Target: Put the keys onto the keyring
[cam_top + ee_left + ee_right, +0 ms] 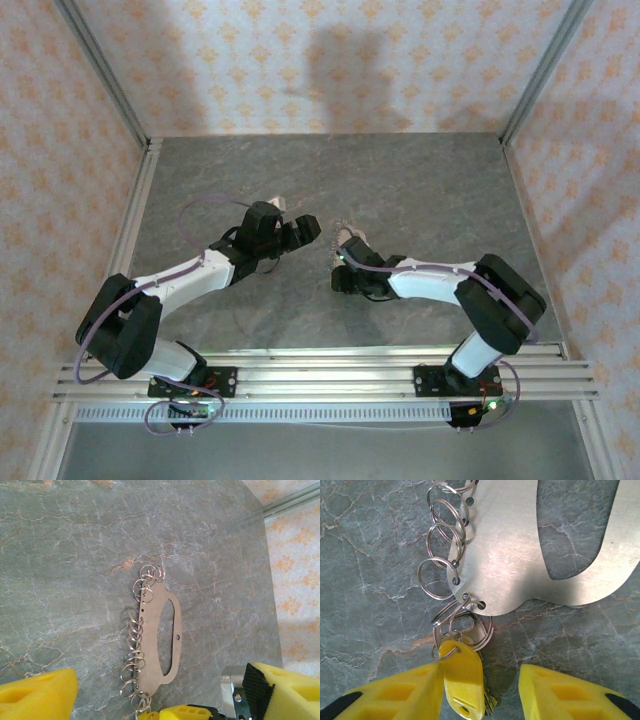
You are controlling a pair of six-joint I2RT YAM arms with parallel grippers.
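Note:
A flat steel plate [155,630] with an oval cut-out lies on the grey table, with several wire split rings [134,630] threaded along one edge. The keyring [470,617] hangs in the plate's end hole [481,605]. It carries a yellow plastic tag [464,680] and a small key, whose silvery head [479,629] lies under the rings and whose toothed blade [490,706] pokes out beside the tag. My right gripper [481,672] is open around the tag, which rests against its left finger [395,695]. My left gripper [162,682] is open, hovering above the table to the left of the plate.
In the top view both grippers, left [303,231] and right [346,250], are apart near the table's middle. A right-arm finger [192,712] shows at the bottom of the left wrist view. Patterned walls and an aluminium rail [292,500] bound the table.

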